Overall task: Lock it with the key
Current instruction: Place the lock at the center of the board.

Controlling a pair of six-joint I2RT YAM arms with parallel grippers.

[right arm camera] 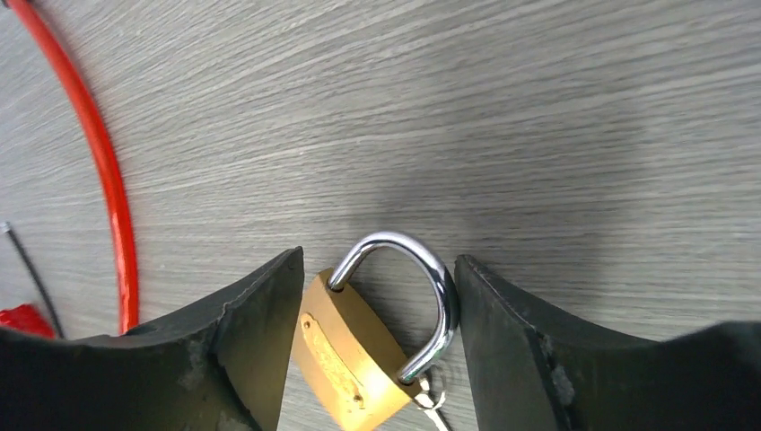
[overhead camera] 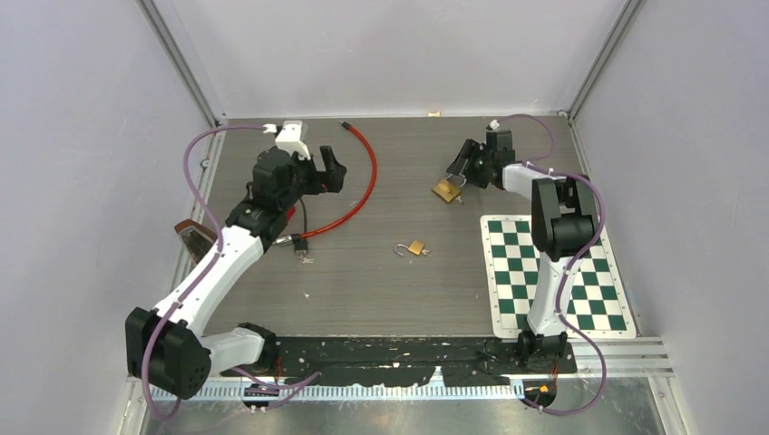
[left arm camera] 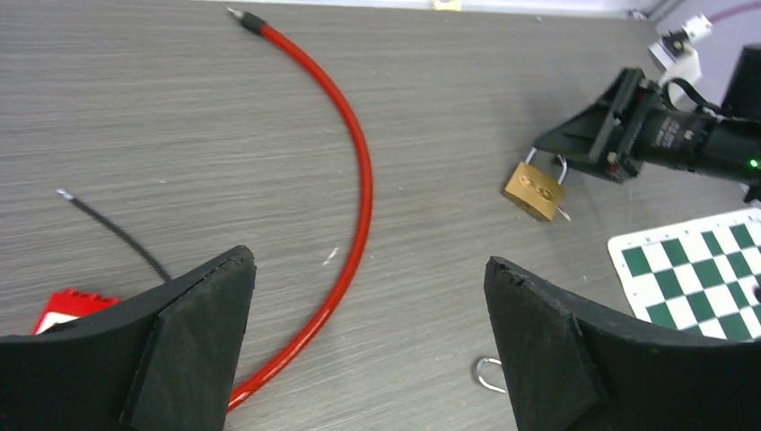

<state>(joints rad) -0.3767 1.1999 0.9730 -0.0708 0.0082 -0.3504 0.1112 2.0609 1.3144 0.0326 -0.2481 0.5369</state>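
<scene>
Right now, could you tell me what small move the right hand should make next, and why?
Probably close the right hand on the brass padlock. Its fingers flank the padlock closely, though firm contact is unclear, and what looks like a key sticks at its side, so a steady hold seems needed before turning it.

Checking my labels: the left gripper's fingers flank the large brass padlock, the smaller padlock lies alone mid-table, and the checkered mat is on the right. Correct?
No: the fingers of the right gripper flank the large brass padlock, as the right wrist view shows; the left gripper is open near the red cable. The smaller padlock lies alone mid-table and the checkered mat is on the right.
</scene>
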